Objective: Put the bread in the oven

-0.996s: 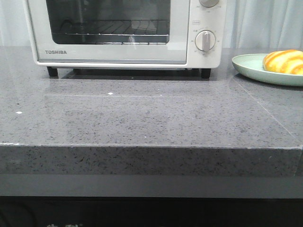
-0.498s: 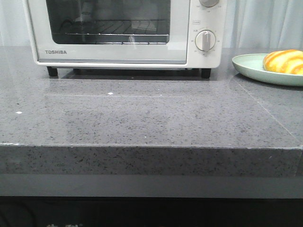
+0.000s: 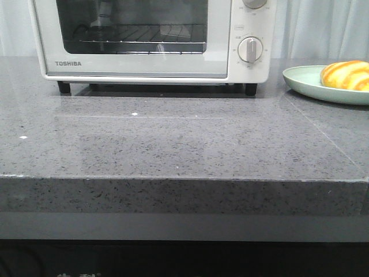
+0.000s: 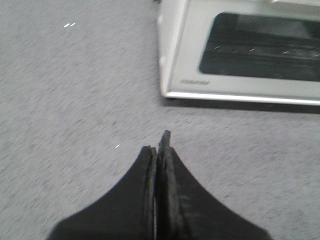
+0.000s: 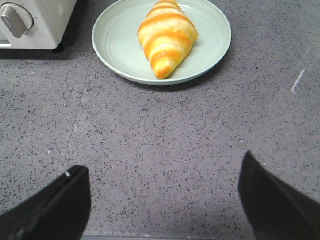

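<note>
The white TOSHIBA oven stands at the back of the grey counter with its glass door closed; it also shows in the left wrist view. The golden striped bread lies on a pale green plate at the right, also in the right wrist view. My left gripper is shut and empty, over the counter in front of the oven's left corner. My right gripper is open and empty, short of the plate. Neither gripper shows in the front view.
The grey speckled counter has a front edge near the camera. The oven's round dial is at its right side, close to the plate. A pale curtain hangs behind.
</note>
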You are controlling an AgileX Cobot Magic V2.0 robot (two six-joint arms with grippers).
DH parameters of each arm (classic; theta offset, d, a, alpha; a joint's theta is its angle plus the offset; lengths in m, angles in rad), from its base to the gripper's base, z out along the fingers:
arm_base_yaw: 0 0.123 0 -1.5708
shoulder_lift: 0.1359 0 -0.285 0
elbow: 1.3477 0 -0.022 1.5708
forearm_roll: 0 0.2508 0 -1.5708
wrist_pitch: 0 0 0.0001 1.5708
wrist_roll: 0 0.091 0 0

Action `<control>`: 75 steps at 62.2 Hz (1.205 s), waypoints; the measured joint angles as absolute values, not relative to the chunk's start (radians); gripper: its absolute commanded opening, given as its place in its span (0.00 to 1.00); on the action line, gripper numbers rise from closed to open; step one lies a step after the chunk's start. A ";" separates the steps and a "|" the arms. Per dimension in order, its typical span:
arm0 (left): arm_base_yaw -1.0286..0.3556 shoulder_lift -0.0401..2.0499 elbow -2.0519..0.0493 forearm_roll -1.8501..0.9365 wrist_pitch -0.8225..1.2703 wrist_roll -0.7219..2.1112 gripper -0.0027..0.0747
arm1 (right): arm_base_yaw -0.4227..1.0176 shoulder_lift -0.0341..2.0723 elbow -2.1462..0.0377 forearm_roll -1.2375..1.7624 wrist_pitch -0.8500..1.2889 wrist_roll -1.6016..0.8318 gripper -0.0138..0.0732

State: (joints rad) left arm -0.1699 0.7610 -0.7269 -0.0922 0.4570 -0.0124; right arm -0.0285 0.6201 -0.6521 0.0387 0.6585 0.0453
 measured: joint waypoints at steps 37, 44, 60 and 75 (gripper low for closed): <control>-0.549 1.221 -1.055 -0.058 0.092 -0.012 0.01 | -0.028 0.620 -0.652 0.037 0.665 0.043 0.91; -0.549 1.315 -1.120 -0.053 0.054 -0.012 0.01 | -0.028 0.620 -0.652 0.037 0.665 0.043 0.91; -0.551 1.459 -1.207 -0.047 -0.005 -0.010 0.01 | -0.028 0.620 -0.652 0.037 0.665 0.043 0.91; -0.551 1.505 -1.220 -0.045 0.026 -0.010 0.01 | -0.028 0.620 -0.652 0.037 0.665 0.043 0.91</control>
State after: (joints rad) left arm -0.5512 1.5049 -1.2201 -0.0452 0.0256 -0.0101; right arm -0.0285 0.6201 -0.6521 0.0371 0.6648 0.0434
